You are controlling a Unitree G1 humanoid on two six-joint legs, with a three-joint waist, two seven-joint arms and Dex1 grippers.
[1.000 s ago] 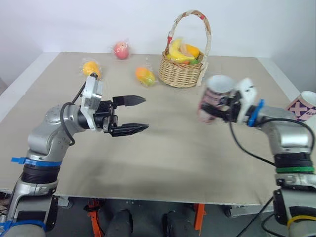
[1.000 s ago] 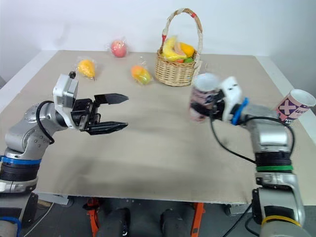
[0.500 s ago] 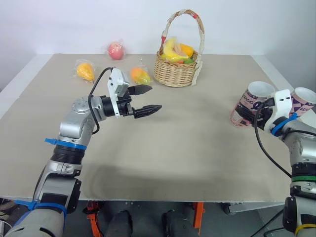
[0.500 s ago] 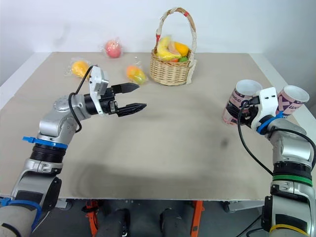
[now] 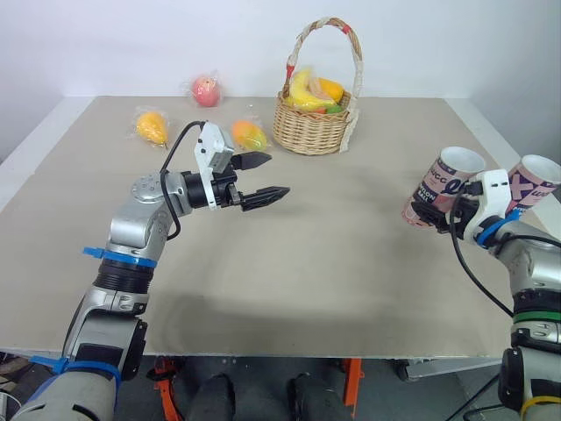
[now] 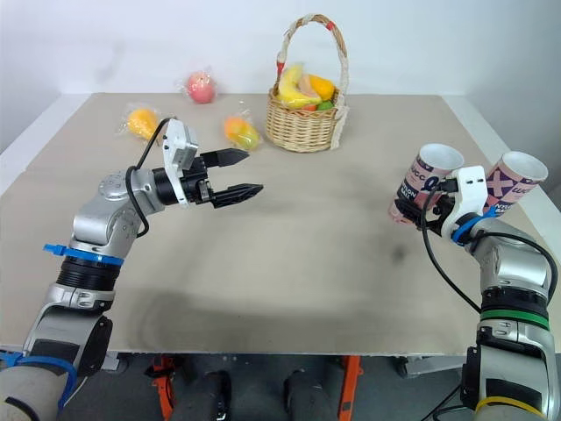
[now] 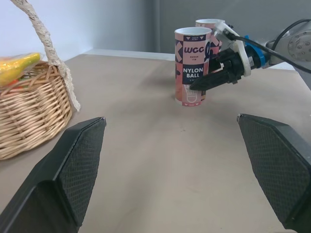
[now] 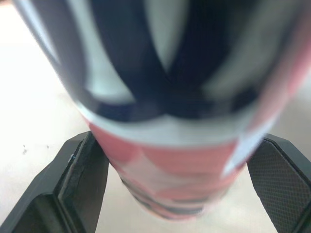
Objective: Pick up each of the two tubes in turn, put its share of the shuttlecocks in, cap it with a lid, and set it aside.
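Observation:
A pink printed tube (image 5: pixel 443 180) stands a little tilted near the table's right side, its open mouth up. My right gripper (image 5: pixel 431 213) is shut on its lower part, and the two black fingers (image 8: pixel 82 187) press its sides in the right wrist view. A second tube (image 5: pixel 533 178) of the same kind stands just right of it, at the table's edge. The left wrist view shows both tubes (image 7: pixel 193 65) side by side, the nearer one's base on the table. My left gripper (image 5: pixel 276 174) hovers open over the table's middle left, holding nothing.
A wicker basket (image 5: pixel 311 133) of fruit stands at the back centre. Two wrapped orange fruits (image 5: pixel 250 134) (image 5: pixel 151 125) and a red apple (image 5: pixel 207 90) lie at the back left. The beige table (image 5: pixel 316 281) spreads wide between the arms.
My right gripper carried the tube from the table's middle to the right, beside the second tube. My left gripper reached further out over the table. The camera view also shifted.

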